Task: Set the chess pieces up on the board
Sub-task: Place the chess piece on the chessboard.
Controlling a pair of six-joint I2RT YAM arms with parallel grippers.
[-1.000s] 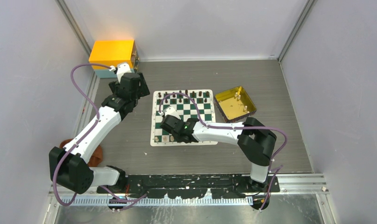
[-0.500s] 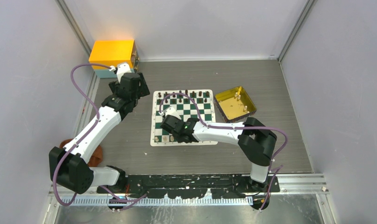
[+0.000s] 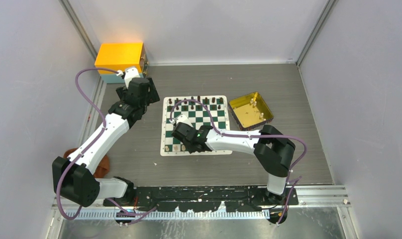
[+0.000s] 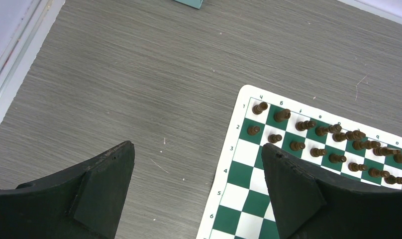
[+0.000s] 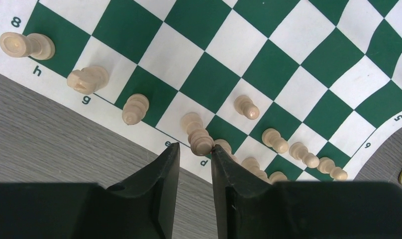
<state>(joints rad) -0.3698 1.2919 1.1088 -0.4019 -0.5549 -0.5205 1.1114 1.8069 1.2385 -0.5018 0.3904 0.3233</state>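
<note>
Straddling a pale chess piece point(image 5: 198, 134) with the right gripper point(image 5: 195, 147) at the board point(image 5: 209, 82) edge.
Jaws stand parted around the upright piece, lower centre of the right wrist view, with a gap on its left side. Other pale chess pieces point(image 5: 134, 108) line that edge. The left gripper point(image 4: 198, 149) is spread wide above the table point(image 4: 139, 74); dark pieces point(image 4: 313, 149) stand at right.

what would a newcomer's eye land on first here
The green-and-white board mid-table, dark pieces filling its far rows and pale pieces along its near edge. The right arm stretches over that near edge, jaws straddling one pale piece. A shiny gold tray sits right of the board.
</note>
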